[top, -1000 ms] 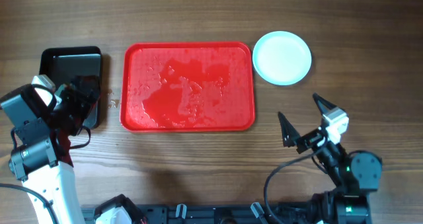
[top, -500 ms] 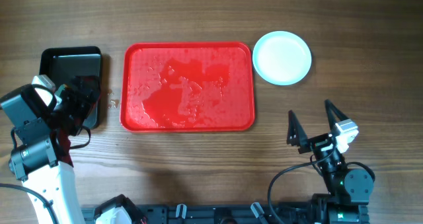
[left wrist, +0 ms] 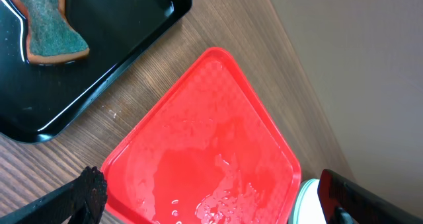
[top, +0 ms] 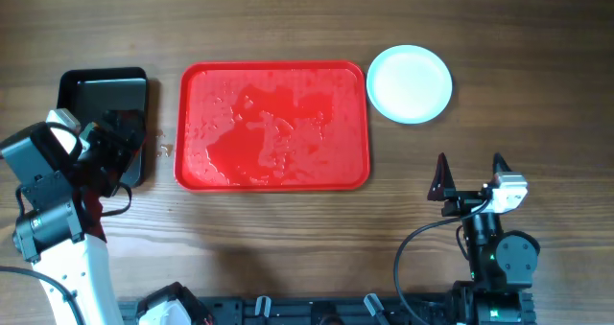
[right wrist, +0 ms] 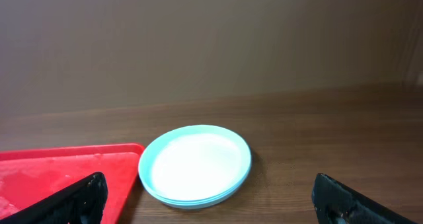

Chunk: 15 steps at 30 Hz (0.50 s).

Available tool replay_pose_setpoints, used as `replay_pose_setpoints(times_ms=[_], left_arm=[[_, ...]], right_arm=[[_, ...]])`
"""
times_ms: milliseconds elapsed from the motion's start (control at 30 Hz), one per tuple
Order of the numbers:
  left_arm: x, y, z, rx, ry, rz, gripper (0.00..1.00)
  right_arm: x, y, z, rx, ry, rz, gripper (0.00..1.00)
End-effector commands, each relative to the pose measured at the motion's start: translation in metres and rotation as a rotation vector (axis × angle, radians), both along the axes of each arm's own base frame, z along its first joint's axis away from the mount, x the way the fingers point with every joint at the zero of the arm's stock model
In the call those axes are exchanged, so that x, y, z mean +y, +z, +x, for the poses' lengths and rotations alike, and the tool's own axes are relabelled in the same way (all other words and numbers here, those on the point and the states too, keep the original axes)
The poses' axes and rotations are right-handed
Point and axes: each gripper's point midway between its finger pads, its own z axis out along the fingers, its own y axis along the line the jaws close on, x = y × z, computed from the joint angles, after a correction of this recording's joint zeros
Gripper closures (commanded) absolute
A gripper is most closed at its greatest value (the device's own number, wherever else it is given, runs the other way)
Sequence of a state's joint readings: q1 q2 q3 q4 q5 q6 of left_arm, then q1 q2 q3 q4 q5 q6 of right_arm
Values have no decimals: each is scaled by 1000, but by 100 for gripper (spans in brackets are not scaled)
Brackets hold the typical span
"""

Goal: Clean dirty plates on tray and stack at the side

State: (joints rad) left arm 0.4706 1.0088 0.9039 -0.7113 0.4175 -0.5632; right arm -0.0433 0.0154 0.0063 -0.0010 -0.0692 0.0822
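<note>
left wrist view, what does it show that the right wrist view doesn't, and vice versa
Only left wrist: the black tray with a sponge in it. Only right wrist: the whole stack of plates, on the table beside the red tray. Both: the wet red tray and wooden table; the left wrist catches only a sliver of the plates.

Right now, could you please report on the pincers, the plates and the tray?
Left pincer open, empty; right pincer likewise. Plates stacked beside tray. Tray wet, no plates on it. Nothing between right pincer and plates.
</note>
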Motion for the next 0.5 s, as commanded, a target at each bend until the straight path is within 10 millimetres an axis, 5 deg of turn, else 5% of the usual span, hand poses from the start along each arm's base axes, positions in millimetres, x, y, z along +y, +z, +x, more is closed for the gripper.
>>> replay_pose_setpoints(times_ms=[0,467], left_arm=[[-1,0,1,-3,-1,-12,0],[-1,0,1,-3,-1,-12,0]], right_arm=[[-6,2,-1,-13,-31,-115,0],[-5,3,-1,-14,-28,-133,0]])
